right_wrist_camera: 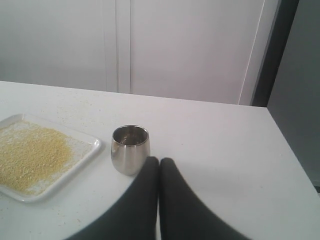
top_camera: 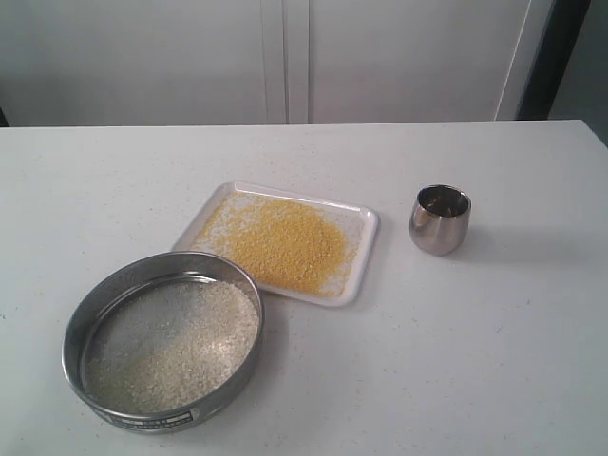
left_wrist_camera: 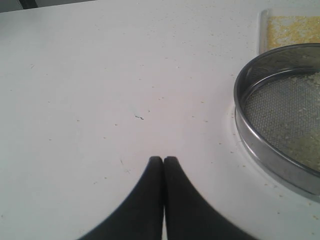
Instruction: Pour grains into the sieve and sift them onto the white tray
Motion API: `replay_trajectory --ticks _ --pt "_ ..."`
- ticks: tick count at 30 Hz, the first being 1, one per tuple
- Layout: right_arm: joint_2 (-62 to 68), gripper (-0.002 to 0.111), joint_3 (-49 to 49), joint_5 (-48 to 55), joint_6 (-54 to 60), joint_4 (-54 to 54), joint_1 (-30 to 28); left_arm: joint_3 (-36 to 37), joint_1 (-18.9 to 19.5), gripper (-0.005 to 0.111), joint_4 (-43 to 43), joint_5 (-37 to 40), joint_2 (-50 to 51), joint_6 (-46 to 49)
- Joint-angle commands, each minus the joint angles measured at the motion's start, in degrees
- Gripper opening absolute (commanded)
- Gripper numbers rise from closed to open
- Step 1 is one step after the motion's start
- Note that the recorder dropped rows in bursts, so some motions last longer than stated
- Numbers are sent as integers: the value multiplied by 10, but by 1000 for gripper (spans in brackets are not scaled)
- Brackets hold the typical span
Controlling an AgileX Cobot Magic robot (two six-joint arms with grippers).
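- Grains (top_camera: 285, 245): the golden-yellow fraction lies as a broad, flat heap on the white tray (top_camera: 365, 251). It covers most of the floor, with a thinner, paler dusting towards the tray's left end.
- The whitish-beige fraction lies inside the sieve (top_camera: 142, 269), spread over the mesh. It is denser on the right and near side, and bare mesh shows at the far left.
- Sieve: stands upright on the table (top_camera: 456, 361) at front left, with the small label (top_camera: 157, 421) on its near wall. Its far rim sits just beside the tray's near-left corner; I cannot tell whether they touch.
- White tray: flat on the table near the centre, set at an angle to the table edge, behind and to the right of the sieve.
- Stray grains speckle the table around the sieve; this shows clearly in the left wrist view.
- Steel cup (top_camera: 440, 220): upright, mouth up, to the right of the tray and clear of it.
- Left gripper (left_wrist_camera: 163, 160): fingers pressed together, gripping nothing. It hangs over bare table, with the sieve off to one side and well apart.
- Right gripper (right_wrist_camera: 159, 161): fingers pressed together, gripping nothing. The steel cup stands just ahead of the tips, with the tray to the left of it.
- Background: pale cabinet panels (top_camera: 285, 57) behind the table and a dark vertical strip (top_camera: 551, 57) at far right.
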State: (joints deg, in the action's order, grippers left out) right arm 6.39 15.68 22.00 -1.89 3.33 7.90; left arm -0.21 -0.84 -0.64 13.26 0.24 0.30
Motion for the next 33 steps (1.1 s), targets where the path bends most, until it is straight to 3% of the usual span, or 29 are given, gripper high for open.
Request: replay_trajectory --ticks 1,15,26,33 --pt "-3 0 -5 2 3 -1 1 2 2 0 -7 1 -2 2" --pt "-3 0 -78 -75 3 -22 1 2 2 0 -7 1 -2 2" --pt "-3 0 -157 -84 3 -33 1 2 2 0 -7 1 -2 2" --pt "-22 0 -157 -74 3 -33 1 2 2 0 -7 1 -2 2"
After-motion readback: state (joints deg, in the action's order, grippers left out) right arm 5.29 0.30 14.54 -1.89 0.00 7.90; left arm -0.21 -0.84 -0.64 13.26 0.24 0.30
